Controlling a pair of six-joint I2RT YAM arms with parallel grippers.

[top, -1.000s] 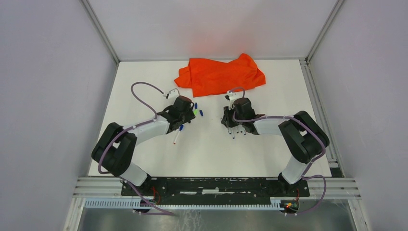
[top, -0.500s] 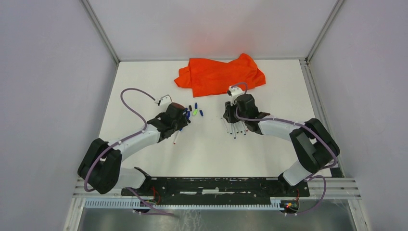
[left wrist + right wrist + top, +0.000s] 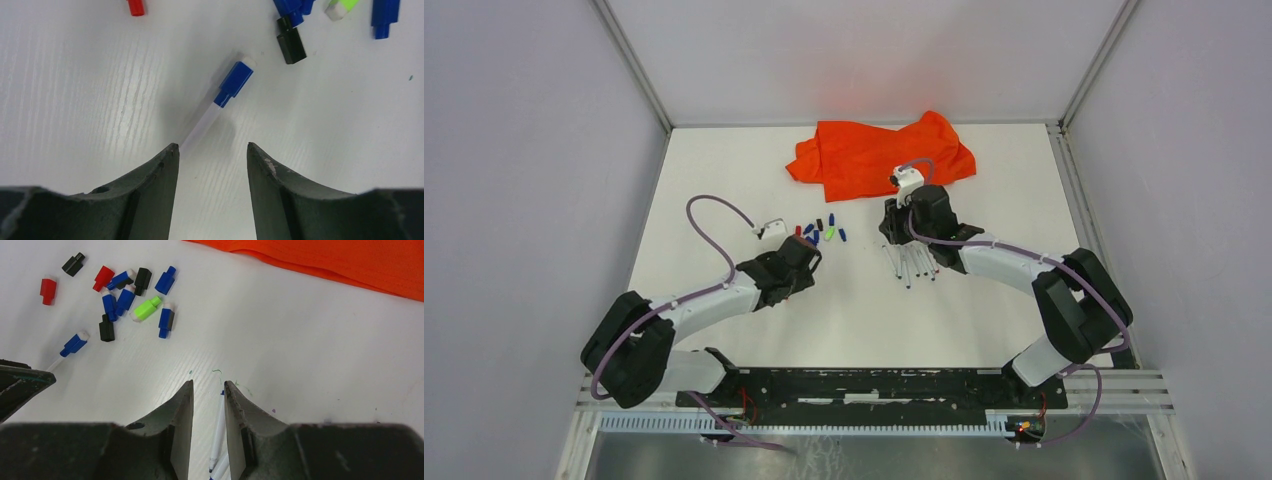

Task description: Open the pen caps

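Lying loose in a small heap on the white table [image 3: 310, 340], the pen caps [image 3: 125, 295] in blue, red, black and green sit ahead of the right gripper [image 3: 208, 384] and off to its left, well apart from its fingertips. One blue cap [image 3: 234, 83] is on its white barrel [image 3: 202, 125], which slants toward the left gripper [image 3: 211, 147], its bare end hidden behind one finger, not between them. Both pairs of jaws stand apart and clamp nothing; the right pair's gap is narrower, with thin white pens [image 3: 218, 425] on the table showing through it. Farther ahead of the right jaws lies an orange cloth [image 3: 325, 260].
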